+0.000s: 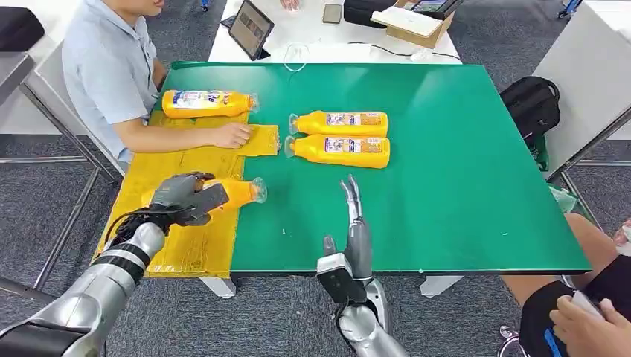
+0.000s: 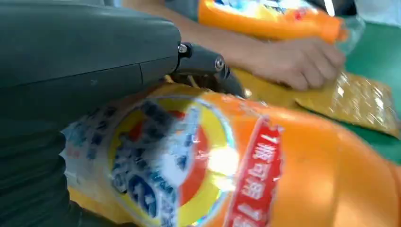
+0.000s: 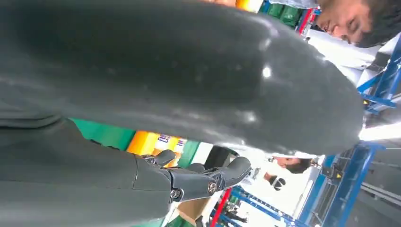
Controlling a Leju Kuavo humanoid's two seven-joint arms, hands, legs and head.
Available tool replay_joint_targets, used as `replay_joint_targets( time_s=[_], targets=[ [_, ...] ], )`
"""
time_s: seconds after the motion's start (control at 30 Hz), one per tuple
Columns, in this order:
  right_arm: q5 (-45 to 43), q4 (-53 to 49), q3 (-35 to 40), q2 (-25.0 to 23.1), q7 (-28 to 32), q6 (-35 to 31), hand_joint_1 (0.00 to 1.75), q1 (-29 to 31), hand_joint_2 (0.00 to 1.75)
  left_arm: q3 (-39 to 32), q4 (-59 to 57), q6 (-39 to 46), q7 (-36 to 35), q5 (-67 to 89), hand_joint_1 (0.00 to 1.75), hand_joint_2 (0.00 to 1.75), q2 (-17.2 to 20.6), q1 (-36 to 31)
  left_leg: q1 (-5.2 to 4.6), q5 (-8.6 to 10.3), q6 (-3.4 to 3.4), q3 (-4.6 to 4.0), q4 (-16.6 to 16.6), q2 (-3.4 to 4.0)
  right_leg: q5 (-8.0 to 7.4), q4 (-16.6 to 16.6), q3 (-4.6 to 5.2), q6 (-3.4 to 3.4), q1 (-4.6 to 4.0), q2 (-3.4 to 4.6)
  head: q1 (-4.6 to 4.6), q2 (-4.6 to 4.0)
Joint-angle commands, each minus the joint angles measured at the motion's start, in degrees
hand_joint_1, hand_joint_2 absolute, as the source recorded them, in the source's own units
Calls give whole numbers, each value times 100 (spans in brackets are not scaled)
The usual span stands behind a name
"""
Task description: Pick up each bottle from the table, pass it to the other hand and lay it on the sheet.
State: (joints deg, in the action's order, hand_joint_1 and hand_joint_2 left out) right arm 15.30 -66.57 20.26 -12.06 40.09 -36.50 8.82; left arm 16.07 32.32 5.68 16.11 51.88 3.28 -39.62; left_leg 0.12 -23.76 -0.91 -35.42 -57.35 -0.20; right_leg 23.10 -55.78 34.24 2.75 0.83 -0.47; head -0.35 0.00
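Observation:
My left hand (image 1: pixel 184 198) grips an orange bottle (image 1: pixel 239 193) that lies over the yellow sheet (image 1: pixel 195 245), its clear cap pointing right past the sheet's edge. Close up, this orange bottle (image 2: pixel 265 175) shows a blue and red label under my dark left hand (image 2: pixel 85 52). My right hand (image 1: pixel 355 227) stands over the green table (image 1: pixel 461 171) near its front edge, fingers straight and apart, holding nothing; up close the right hand (image 3: pixel 156 85) is a dark mass. Another bottle (image 1: pixel 205 103) lies at the sheet's far end. Two bottles (image 1: pixel 341 123) (image 1: pixel 338 149) lie side by side mid-table.
A person in a light blue shirt (image 1: pixel 108 71) sits at the left, one hand (image 1: pixel 232 134) resting on the sheet. A second person (image 1: pixel 588 312) is at the front right corner. A black backpack (image 1: pixel 532 104) stands right of the table. A white desk (image 1: pixel 327 30) with a tablet lies beyond.

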Motion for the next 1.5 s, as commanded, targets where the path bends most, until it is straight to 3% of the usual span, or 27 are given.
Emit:
replay_joint_targets(
  time_s=[0.03,0.43,0.57,0.6,0.73,0.8,0.87,0.97,1.1,1.5],
  targets=[
    [-266,730,344,95,-9,-66,0,510,0,-108,-436,-1151,610,-1080,0,175,-153,-265,5,-11,4,23,-2,7,7,2,-23,-9,-6,8,2,0],
    [-333,743,425,134,-9,-87,0,554,0,-300,368,-1420,1069,-2041,0,175,-253,66,4,-11,3,21,-2,-2,9,1,-23,-8,-5,0,7,0],
    [213,798,539,257,-9,-350,0,630,0,-918,2142,-1484,1348,-3779,0,175,-682,892,0,-8,2,20,4,4,6,5,-21,-6,0,6,2,0],
    [929,861,210,234,-9,-350,0,642,175,-1016,2681,-1313,1304,-4230,0,175,-806,1103,0,-5,0,9,2,-2,4,5,-12,-4,0,-1,2,0],
    [2365,847,-486,502,-380,-350,0,855,175,-1255,4271,-767,1490,-5223,0,175,-1032,1840,-2,-14,-2,20,-3,-9,12,6,-28,-4,2,-4,7,0],
    [2556,836,-518,797,-624,-274,0,946,175,-1370,4777,-1357,1287,-6180,0,175,-1001,2167,-5,-11,-2,6,-3,13,2,4,-5,-2,4,17,0,0],
    [2699,939,-566,873,-725,-272,0,982,175,-1411,4832,-1547,1283,-6415,0,175,-991,2240,-4,-13,-3,15,-1,9,3,7,-15,-3,5,19,2,0],
    [3388,1567,-685,1259,-1543,115,0,1290,175,-1615,5144,-1643,1353,-6621,0,175,-1008,2495,-4,-12,-2,19,-1,8,3,7,-20,-4,6,18,0,0],
    [4081,2559,-701,1514,-2153,519,0,1783,175,-1664,5483,-1401,1405,-6439,0,175,-1127,2784,-5,-10,-3,17,1,5,2,9,-20,-2,7,15,4,0],
    [4530,3579,-502,1429,-2852,1063,0,2244,175,-1013,5705,-817,1461,-5709,0,175,-1049,2897,-2,-12,1,19,-2,-1,6,5,-22,-6,3,10,2,0]
  ],
)
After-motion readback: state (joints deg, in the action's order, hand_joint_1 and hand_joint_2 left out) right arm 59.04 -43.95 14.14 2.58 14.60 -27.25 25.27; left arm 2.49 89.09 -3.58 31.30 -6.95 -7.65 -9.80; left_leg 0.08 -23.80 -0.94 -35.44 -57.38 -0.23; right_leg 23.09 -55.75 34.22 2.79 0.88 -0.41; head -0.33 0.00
